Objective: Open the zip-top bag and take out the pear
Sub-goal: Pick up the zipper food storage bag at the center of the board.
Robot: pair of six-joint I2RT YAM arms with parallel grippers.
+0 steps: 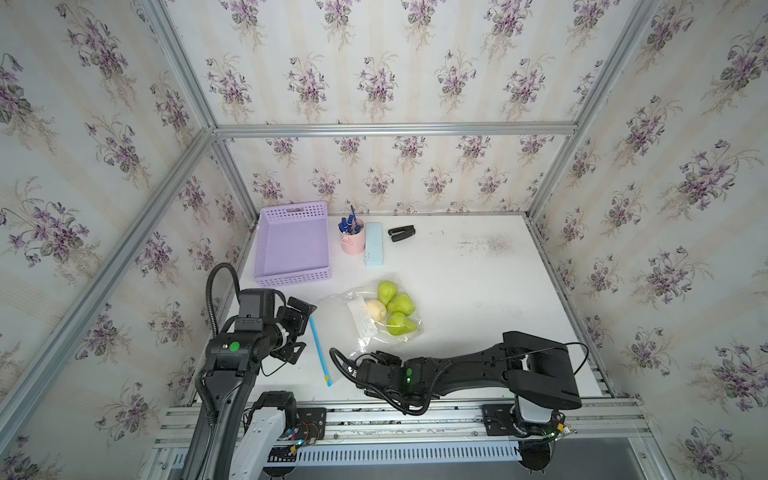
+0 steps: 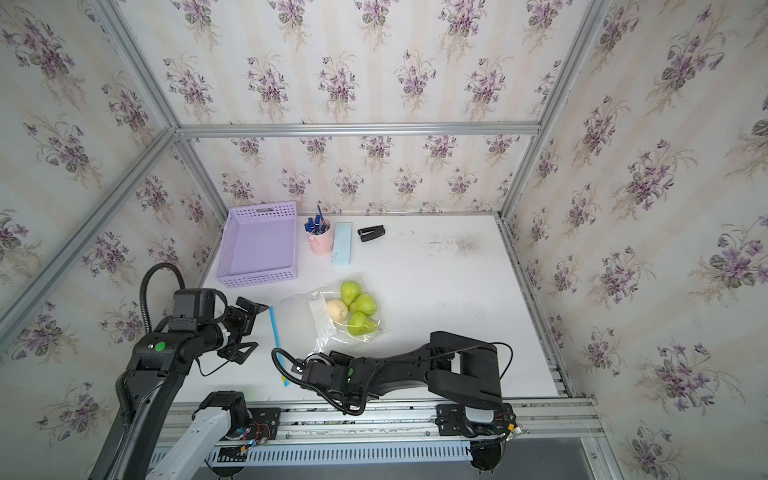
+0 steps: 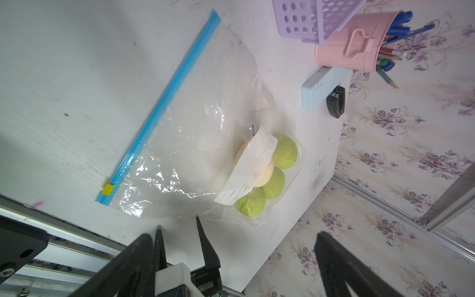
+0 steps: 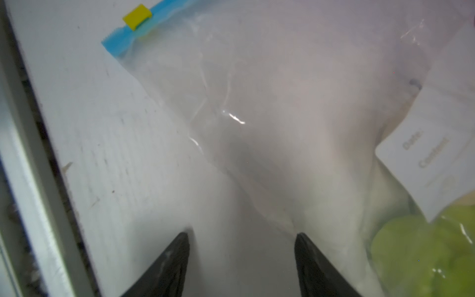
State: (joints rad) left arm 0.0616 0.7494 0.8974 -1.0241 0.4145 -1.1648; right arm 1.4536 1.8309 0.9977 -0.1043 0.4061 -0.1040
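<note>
The clear zip-top bag (image 1: 332,320) (image 3: 192,128) lies flat on the white table, with its blue zip strip (image 1: 319,349) on the left and a yellow tab (image 3: 108,189) (image 4: 137,16) at the near end. Inside, at the far right end, a pale yellow pear (image 1: 375,309) (image 2: 336,309) (image 3: 264,177) sits among three green fruits, partly behind the white label (image 1: 361,320). My left gripper (image 1: 301,332) (image 2: 251,331) (image 3: 234,234) hangs wide open just left of the zip strip. My right gripper (image 1: 376,356) (image 2: 328,356) (image 4: 242,235) is open at the bag's near edge, one fingertip touching the film.
A lavender basket (image 1: 293,245) stands at the back left. Beside it are a pink cup of pens (image 1: 352,241), a pale blue case (image 1: 373,243) and a black stapler (image 1: 402,233). A metal rail (image 1: 415,419) runs along the table's front edge.
</note>
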